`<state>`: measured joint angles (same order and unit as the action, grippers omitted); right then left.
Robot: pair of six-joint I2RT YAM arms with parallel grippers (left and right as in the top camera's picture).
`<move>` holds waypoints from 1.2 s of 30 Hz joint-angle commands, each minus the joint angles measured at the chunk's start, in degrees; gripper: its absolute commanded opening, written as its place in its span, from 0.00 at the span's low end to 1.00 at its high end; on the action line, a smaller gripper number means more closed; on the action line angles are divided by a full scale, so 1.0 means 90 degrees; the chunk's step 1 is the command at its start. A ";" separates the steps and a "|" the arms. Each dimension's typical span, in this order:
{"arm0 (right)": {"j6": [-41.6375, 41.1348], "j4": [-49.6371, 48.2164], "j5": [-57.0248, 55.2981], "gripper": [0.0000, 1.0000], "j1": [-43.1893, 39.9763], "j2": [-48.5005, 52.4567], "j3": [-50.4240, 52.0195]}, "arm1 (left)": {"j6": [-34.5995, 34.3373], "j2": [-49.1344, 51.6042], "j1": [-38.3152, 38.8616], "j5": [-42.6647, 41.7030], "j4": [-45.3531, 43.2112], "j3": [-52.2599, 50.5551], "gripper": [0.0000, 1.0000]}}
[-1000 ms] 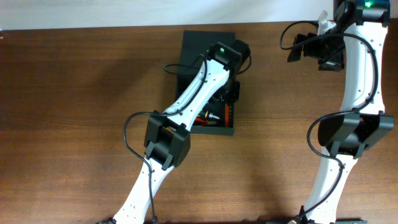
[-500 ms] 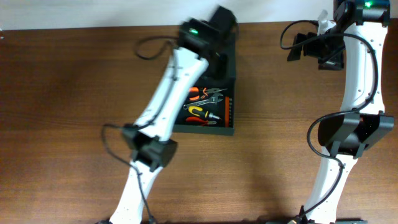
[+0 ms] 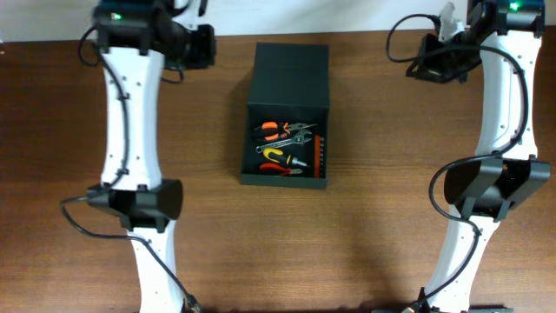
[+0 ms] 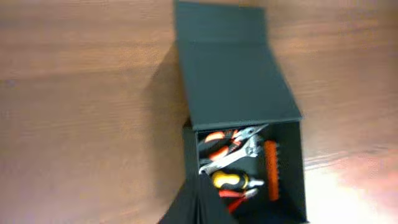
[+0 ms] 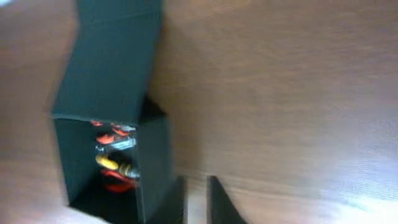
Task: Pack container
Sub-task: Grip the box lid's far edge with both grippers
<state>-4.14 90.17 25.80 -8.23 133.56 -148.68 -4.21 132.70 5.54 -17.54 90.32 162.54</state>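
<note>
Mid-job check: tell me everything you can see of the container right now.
The container is a dark green-black, matte rectangular box, cardboard-like by its look, resting flat on the brown wooden table near its far middle. Its hinged flat lid is swung open toward the far edge, leaving the inside exposed. Inside lie hand tools: orange-handled pliers, a metal wrench, a yellow-handled piece and an orange strip along one wall. Only the table and these tools touch it.

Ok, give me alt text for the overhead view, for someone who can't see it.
A dark container sits open mid-table, its lid folded back, with orange-handled pliers and a yellow-handled screwdriver inside. The left arm and right arm stand off to either side of the wooden table, neither touching the container.
</note>
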 commanded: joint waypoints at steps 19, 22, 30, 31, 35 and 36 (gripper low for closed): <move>-0.0406 -0.0797 0.2329 0.04 0.0444 0.1792 0.0044 | 0.1151 0.3553 -0.0758 -0.5241 -0.1741 -0.0386 0.02; -0.0406 -0.0804 0.2329 0.04 0.0563 0.2045 0.0046 | 0.1146 0.3684 -0.0806 -0.5078 -0.1846 -0.0386 0.02; -0.0408 -0.0901 0.2353 0.04 0.0797 0.2645 0.0063 | 0.1141 0.3711 -0.0758 -0.4449 -0.1882 -0.0391 0.02; -0.0408 -0.0933 0.2356 0.04 0.0821 0.2671 0.0068 | 0.1139 0.3711 -0.0753 -0.4447 -0.1887 -0.0391 0.02; -0.0410 -0.1173 0.2353 0.04 0.0937 0.2688 0.0068 | 0.1008 0.3723 -0.0680 -0.4260 -0.1843 -0.0391 0.02; -0.0408 -0.1243 0.2353 0.04 0.0969 0.2688 0.0068 | 0.0945 0.3728 -0.0661 -0.4116 -0.1817 -0.0391 0.02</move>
<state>-7.99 79.83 45.39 -0.49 157.60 -148.42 4.89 166.84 -0.89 -57.10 73.73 158.67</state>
